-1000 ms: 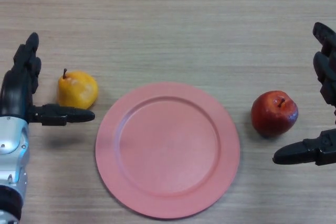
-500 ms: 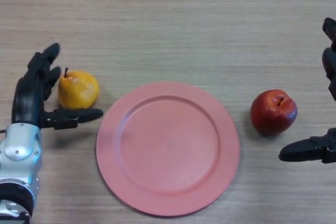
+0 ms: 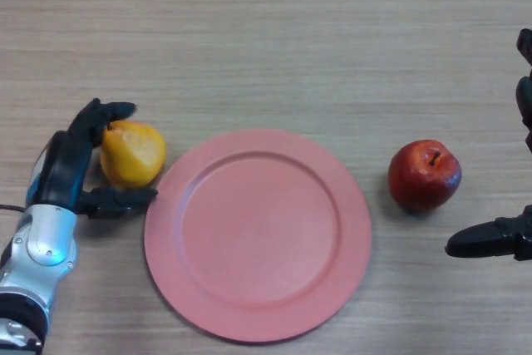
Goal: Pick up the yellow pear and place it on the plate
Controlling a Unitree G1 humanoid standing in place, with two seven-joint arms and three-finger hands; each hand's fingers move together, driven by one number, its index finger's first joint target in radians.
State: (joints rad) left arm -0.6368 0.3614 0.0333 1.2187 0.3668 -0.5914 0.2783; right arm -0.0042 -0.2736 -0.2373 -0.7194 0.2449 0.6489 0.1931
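Yellow pear [image 3: 131,152] sits inside the left hand [image 3: 71,164], whose fingers [image 3: 104,112] and thumb curl round it just left of the plate [image 3: 258,234], while the right hand [image 3: 503,234] idles, relaxed, far right.

A pale wood-grain bench [image 3: 266,31] fills the whole view, its grain running sideways under soft, even light.

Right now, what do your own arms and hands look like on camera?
The left hand is matte black with thick, blocky fingers and a thumb, and it is mounted on a shiny silver metal forearm with a round joint cap. The right hand is the same matte black. Only its dark fingers and thumb show at the picture's edge, and its forearm is out of view.
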